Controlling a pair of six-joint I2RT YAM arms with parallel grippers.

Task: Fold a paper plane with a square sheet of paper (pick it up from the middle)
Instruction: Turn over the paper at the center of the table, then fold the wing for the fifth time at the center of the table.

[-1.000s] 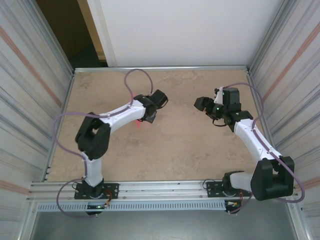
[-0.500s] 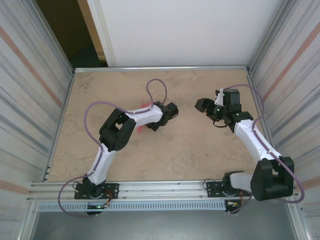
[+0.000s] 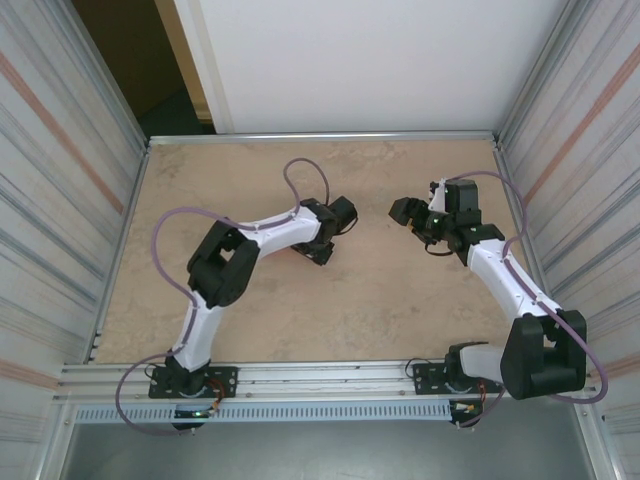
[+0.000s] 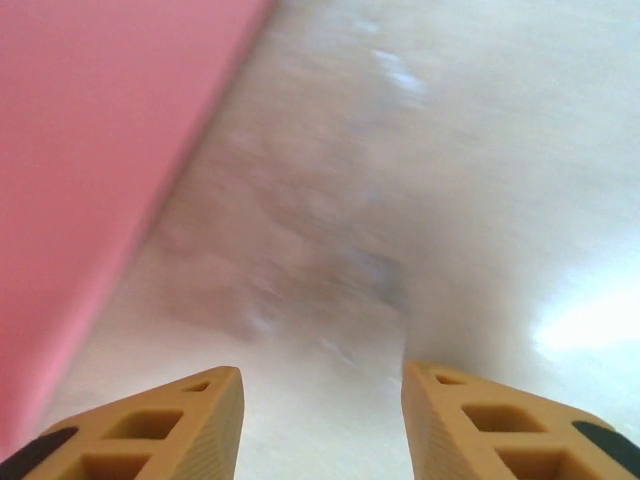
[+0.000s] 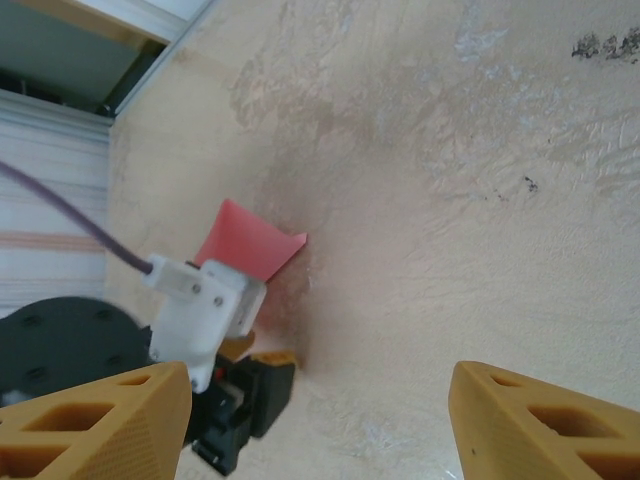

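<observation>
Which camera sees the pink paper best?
The right wrist view: the pink paper looks sharp, corners clear, its bottom behind the left arm. The left wrist view has it blurry and cut off.

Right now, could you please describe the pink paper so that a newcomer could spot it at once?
Start at the beige table and follow the left arm out to the left hand. The pink-red paper sits right beside that hand, near the table's middle. Nothing else on the table is pink-red, and it is thin and sharp-cornered.
</observation>
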